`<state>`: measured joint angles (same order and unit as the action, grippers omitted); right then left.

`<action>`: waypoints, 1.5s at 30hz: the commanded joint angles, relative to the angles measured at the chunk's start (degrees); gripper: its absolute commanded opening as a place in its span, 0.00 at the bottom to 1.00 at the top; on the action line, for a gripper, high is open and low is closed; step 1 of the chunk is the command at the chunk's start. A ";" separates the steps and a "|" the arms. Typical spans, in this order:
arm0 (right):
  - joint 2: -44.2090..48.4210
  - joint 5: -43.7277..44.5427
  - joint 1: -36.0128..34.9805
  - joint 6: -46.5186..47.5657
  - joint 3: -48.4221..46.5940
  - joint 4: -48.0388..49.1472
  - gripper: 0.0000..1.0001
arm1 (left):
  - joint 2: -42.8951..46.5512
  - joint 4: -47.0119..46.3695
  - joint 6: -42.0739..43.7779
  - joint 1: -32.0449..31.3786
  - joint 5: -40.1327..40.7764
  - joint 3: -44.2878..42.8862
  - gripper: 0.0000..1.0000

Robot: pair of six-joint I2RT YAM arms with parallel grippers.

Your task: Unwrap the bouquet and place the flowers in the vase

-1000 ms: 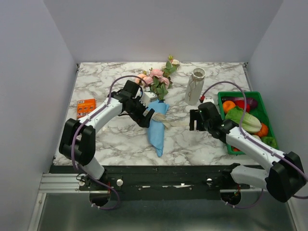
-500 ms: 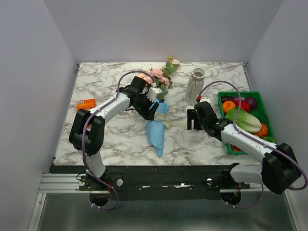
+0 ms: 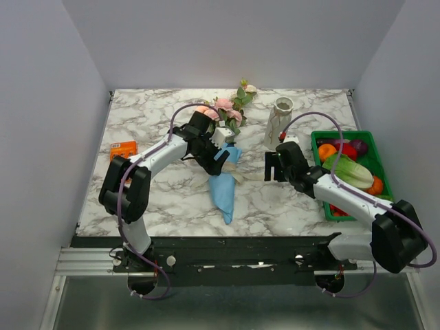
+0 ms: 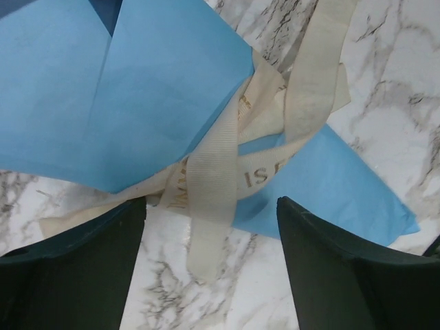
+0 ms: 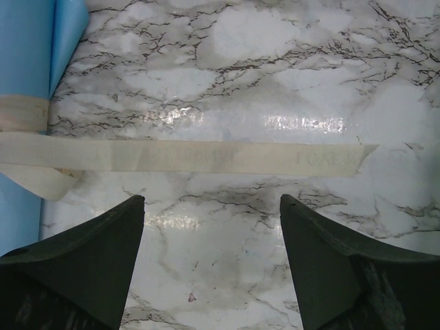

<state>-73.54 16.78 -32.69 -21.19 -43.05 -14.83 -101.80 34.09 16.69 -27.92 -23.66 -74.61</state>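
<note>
faintly, beige ribbon (image 4: 213, 185) printed "is e", crossing blue paper (image 4: 137, 103)

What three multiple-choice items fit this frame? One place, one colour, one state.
1. Where is the vase?
A) upright on the table, between the flowers and the green crate
B) lying at the near edge
C) inside a box

2. What colour is the bouquet's paper wrap?
A) red
B) blue
C) yellow

3. How are the right fingers?
A) open above the ribbon tail
B) shut on it
C) shut on a stem

Key:
1 A: the top view shows it standing right of the blooms, left of the crate.
2 B: every view shows blue paper.
3 A: the right wrist view shows them apart, with the tail flat on the marble.
</note>
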 commanded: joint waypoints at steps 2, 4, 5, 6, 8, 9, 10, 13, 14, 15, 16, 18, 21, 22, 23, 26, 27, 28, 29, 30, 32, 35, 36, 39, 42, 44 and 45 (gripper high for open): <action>-1.17 -1.13 -0.45 -0.87 -1.69 1.91 0.86 | 5.02 -2.27 -0.25 -1.34 5.11 3.59 0.99; -1.34 -1.39 -0.45 -1.05 -1.60 2.08 0.86 | 7.31 -4.01 -1.04 -1.43 7.12 5.08 0.99; -1.35 -1.48 -0.45 -1.31 -1.34 2.35 0.86 | 8.19 -4.46 -1.30 -1.52 7.66 5.70 0.99; -1.43 -1.57 -0.45 -1.40 -1.16 2.52 0.86 | 9.59 -4.99 -1.57 -1.61 8.36 6.66 0.99; -1.52 -1.57 -0.45 -1.75 -0.90 2.79 0.86 | 10.56 -5.78 -2.36 -2.05 10.73 7.54 0.99; -1.43 -1.74 -0.45 -1.75 -0.81 2.96 0.86 | 11.61 -5.96 -2.71 -2.14 11.09 8.42 0.99; -1.52 -1.66 -0.45 -1.92 -0.72 2.96 0.86 | 12.23 -6.74 -2.97 -2.14 11.27 9.12 0.99; -1.61 -1.92 -0.45 -2.01 -0.81 3.23 0.86 | 12.94 -7.80 -2.98 -2.49 11.79 11.24 0.96; -1.52 -1.92 -0.45 -2.01 -0.90 3.32 0.86 | 12.59 -7.55 -2.98 -2.49 11.36 11.24 0.93; -1.52 -1.92 -0.45 -2.01 -0.90 3.32 0.86 | 11.98 -7.19 -2.98 -2.49 11.01 10.72 0.89; -1.52 -2.01 -0.45 -1.93 -1.16 3.32 0.86 | 10.93 -6.50 -3.06 -2.49 10.57 10.45 0.87; -1.52 -2.10 -0.53 -1.75 -1.16 3.32 0.86 | 10.22 -6.40 -3.50 -2.49 8.99 10.36 0.80; -1.52 -1.92 -0.45 -1.75 -1.25 3.32 0.86 | 8.90 -6.66 -3.77 -2.49 8.28 9.92 0.77; -1.43 -1.75 -0.45 -1.75 -1.16 3.32 0.86 | 8.12 -7.10 -3.68 -2.49 8.54 9.83 0.75; -1.35 -1.83 -0.45 -1.84 -1.07 3.40 0.86 | 7.67 -7.36 -3.59 -2.49 8.72 9.66 0.73; -1.17 -1.92 -0.45 -1.92 -0.90 3.49 0.86 | 5.74 -6.93 -3.33 -2.49 8.28 8.08 0.67; -1.17 -1.92 -0.45 -1.92 -0.81 3.58 0.86 | 5.30 -6.75 -3.50 -2.49 7.93 7.38 0.67; -1.08 -2.01 -0.45 -1.92 -0.72 3.58 0.86 | 4.77 -6.84 -3.85 -2.49 7.32 7.20 0.67; -1.08 -1.92 -0.53 -1.92 -0.72 3.67 0.86 | 4.51 -6.84 -3.86 -2.49 7.23 6.94 0.68; -0.99 -1.92 -0.45 -1.92 -0.55 3.67 0.86 | 4.24 -6.75 -3.86 -2.49 7.14 6.50 0.68; -0.99 -2.01 -0.53 -2.01 -0.46 4.02 0.86 | 3.45 -7.01 -3.68 -2.49 7.31 6.14 0.68; -1.08 -2.19 -0.45 -1.92 -0.11 4.37 0.86 | 2.66 -7.01 -3.68 -2.49 7.31 5.26 0.61; -1.17 -2.19 -0.45 -1.92 -0.11 4.46 0.86 | 2.48 -7.02 -3.77 -2.49 7.31 4.83 0.55; -1.43 -2.27 -0.45 -1.84 0.16 4.72 0.86 | 2.13 -7.19 -3.94 -2.49 7.57 4.65 0.39; -1.43 -2.71 -0.45 -1.92 0.33 4.99 0.86 | 1.87 -6.84 -3.94 -2.49 7.84 4.56 0.23; -1.26 -2.89 -0.45 -1.84 0.59 5.25 0.86 | 1.95 -6.75 -3.86 -2.40 8.19 4.56 0.15; -1.08 -2.98 -0.45 -1.84 0.68 5.25 0.86 | 2.13 -6.58 -3.86 -2.40 8.45 4.65 0.09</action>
<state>-74.56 14.92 -32.69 -22.50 -43.03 -11.42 -99.11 27.90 12.93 -30.13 -15.07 -68.77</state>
